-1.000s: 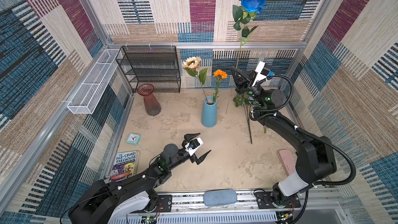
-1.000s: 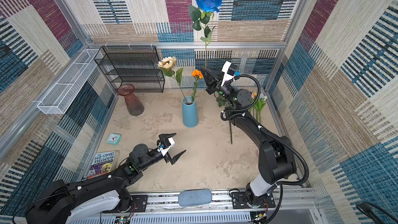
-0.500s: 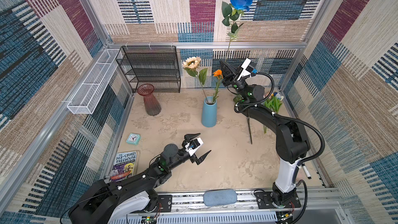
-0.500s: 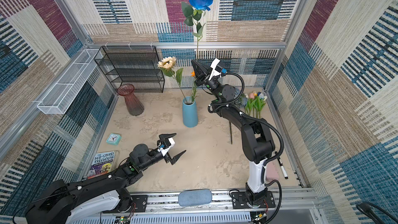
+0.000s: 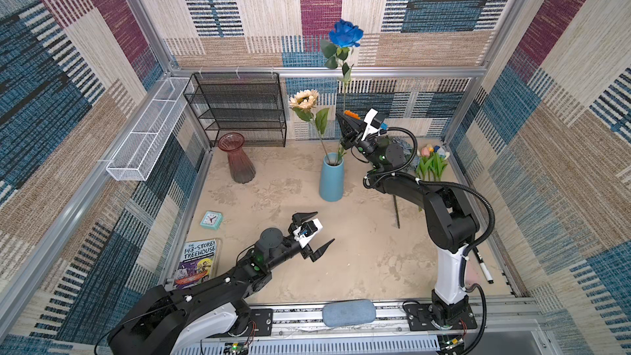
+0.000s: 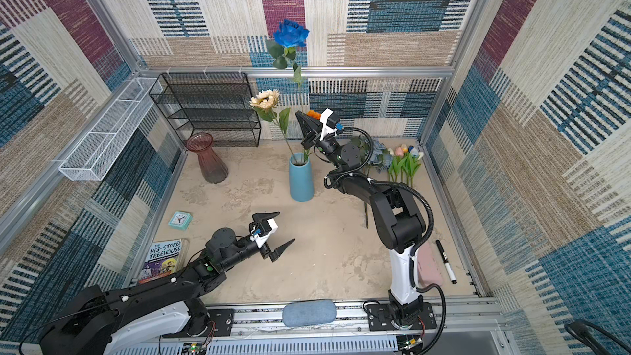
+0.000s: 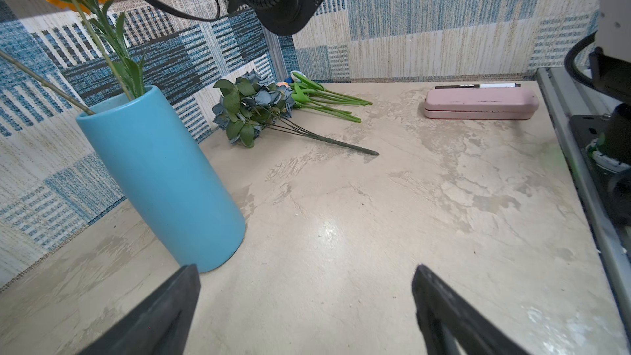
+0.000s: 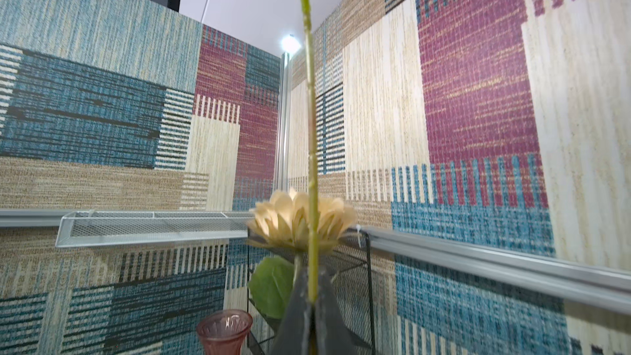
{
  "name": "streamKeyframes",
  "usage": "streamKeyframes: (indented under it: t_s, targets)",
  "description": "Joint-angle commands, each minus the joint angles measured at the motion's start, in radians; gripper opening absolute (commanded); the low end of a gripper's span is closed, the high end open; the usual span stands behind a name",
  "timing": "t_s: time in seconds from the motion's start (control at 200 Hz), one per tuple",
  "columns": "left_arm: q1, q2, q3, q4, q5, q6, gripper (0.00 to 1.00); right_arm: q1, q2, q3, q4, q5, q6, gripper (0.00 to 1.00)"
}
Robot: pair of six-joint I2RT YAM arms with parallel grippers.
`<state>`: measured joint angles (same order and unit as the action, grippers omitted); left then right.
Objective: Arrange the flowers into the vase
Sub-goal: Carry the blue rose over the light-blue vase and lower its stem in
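Deep-blue rose is being pinched upright by the right tool beside the blue vase; left tool is hovering spread.

My right pincer hides most of the orange flower, and my right wrist view cuts off the blue rose above its stem.

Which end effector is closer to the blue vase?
Right. The right end effector grips the blue rose just above the vase; left end effector hovers open, well in front.
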<state>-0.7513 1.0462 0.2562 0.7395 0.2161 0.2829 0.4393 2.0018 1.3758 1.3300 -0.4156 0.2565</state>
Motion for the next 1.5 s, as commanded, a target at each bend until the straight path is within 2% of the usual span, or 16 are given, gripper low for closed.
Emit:
streamKeyframes:
  t_s: [0.0,0.12,0.511,0.666,0.741,0.891,1.017,1.337,1.452,1.492]
  targets:
    - [0.000,0.002,0.010,0.017,0.009,0.001,1.00,0.012,-0.022,-0.042,0.064,0.032,-0.041,0.00]
    - [0.000,0.003,0.008,0.017,0.005,0.003,1.00,0.027,-0.037,-0.068,-0.004,0.056,-0.071,0.02]
    - [-0.002,0.003,0.011,0.015,0.006,0.001,1.00,0.042,-0.053,-0.145,-0.141,0.142,-0.063,0.08]
    - [-0.002,0.000,0.011,0.011,0.005,0.004,1.00,0.044,-0.071,-0.184,-0.146,0.176,-0.059,0.15]
    - [-0.002,0.001,0.011,0.011,0.004,0.004,0.99,0.046,-0.076,-0.182,-0.172,0.176,-0.060,0.23]
    - [-0.002,-0.003,0.010,0.011,0.006,0.003,0.99,0.048,-0.094,-0.216,-0.143,0.176,-0.056,0.24]
    - [-0.002,-0.003,0.010,0.009,0.006,0.005,0.99,0.053,-0.121,-0.250,-0.130,0.200,-0.051,0.35]
    - [-0.002,-0.003,0.009,0.011,0.002,0.007,1.00,0.060,-0.335,-0.374,-0.213,0.246,-0.069,0.52]
    - [-0.002,-0.001,0.009,0.014,0.007,0.005,1.00,0.060,-0.440,-0.433,-0.288,0.300,-0.081,0.56]
    - [-0.002,-0.002,0.010,0.014,0.009,0.004,1.00,0.059,-0.481,-0.451,-0.340,0.308,-0.112,0.62]
